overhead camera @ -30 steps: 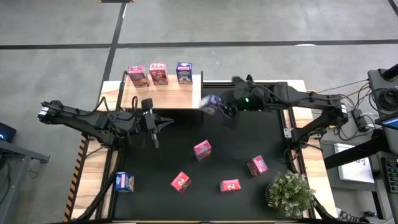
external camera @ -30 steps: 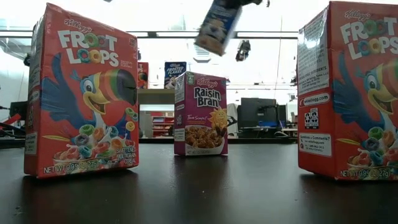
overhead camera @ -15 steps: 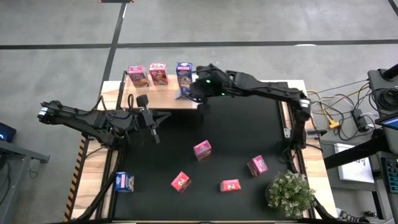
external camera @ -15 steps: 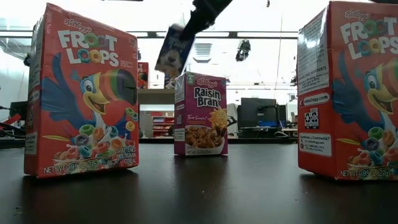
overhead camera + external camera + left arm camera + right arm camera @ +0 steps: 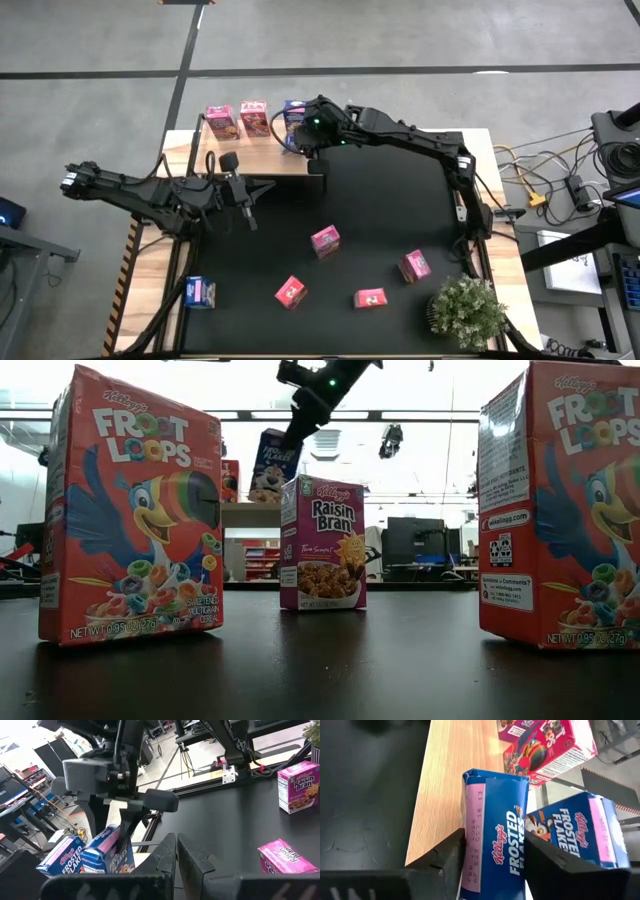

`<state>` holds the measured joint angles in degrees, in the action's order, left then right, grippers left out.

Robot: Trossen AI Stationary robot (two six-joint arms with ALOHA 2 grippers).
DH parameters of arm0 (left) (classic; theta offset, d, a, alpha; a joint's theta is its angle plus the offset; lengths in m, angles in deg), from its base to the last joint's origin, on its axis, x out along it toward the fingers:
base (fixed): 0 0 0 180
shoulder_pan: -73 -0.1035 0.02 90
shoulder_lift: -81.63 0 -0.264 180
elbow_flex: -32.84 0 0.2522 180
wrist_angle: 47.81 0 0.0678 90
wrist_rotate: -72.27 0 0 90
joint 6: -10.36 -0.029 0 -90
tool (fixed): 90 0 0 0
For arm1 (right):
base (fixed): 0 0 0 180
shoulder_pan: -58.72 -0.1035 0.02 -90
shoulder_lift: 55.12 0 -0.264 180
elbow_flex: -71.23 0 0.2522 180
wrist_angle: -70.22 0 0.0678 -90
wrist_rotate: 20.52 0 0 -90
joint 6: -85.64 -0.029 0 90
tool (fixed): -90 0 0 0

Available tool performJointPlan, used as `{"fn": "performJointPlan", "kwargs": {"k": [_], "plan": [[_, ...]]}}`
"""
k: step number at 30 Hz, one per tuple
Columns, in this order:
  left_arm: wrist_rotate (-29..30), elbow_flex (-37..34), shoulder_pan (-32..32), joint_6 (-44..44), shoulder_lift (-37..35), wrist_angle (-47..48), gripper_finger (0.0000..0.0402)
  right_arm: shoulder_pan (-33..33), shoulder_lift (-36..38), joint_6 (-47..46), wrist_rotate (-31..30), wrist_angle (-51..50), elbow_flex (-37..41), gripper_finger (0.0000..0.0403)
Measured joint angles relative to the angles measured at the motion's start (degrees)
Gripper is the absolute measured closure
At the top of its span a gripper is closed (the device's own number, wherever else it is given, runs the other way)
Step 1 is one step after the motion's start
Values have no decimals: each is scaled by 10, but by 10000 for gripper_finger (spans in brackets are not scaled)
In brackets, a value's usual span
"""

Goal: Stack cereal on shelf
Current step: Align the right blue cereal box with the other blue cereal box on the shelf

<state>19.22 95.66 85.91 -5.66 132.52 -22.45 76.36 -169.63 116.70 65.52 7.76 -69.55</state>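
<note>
The right gripper [image 5: 492,865] reaches over the pale wooden plank shelf [image 5: 255,155] at the far edge of the black-matted tabletop [image 5: 390,230]. Its jaws sit on either side of a blue Frosted Flakes cardboard cereal box [image 5: 495,827], touching its flanks; whether they still grip it cannot be told. The box is over the shelf, just beside a second blue Frosted Flakes box [image 5: 580,832] and near two pink boxes [image 5: 238,120]. The left gripper [image 5: 245,200] hovers over the tabletop's left side, jaws closed and empty
</note>
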Motion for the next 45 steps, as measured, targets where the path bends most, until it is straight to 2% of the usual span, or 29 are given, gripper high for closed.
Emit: {"fn": "performJointPlan", "kwargs": {"k": [9,22,29,34,39,45], "plan": [[0,0,0,2,0,-2,401,8,3,-5,-1,-2,0,190],[0,0,0,15,0,-26,401,9,6,-12,-1,0,-2,187],[0,-26,-16,21,0,-24,401,4,44,-12,-1,-14,-2,187],[-1,-65,-78,38,0,-31,401,3,76,-14,13,-31,-2,200],[-15,-98,-182,47,3,-53,401,6,90,-3,36,-48,-2,244],[-171,-144,-318,46,22,-153,401,26,83,-2,146,-15,7,334]]}}
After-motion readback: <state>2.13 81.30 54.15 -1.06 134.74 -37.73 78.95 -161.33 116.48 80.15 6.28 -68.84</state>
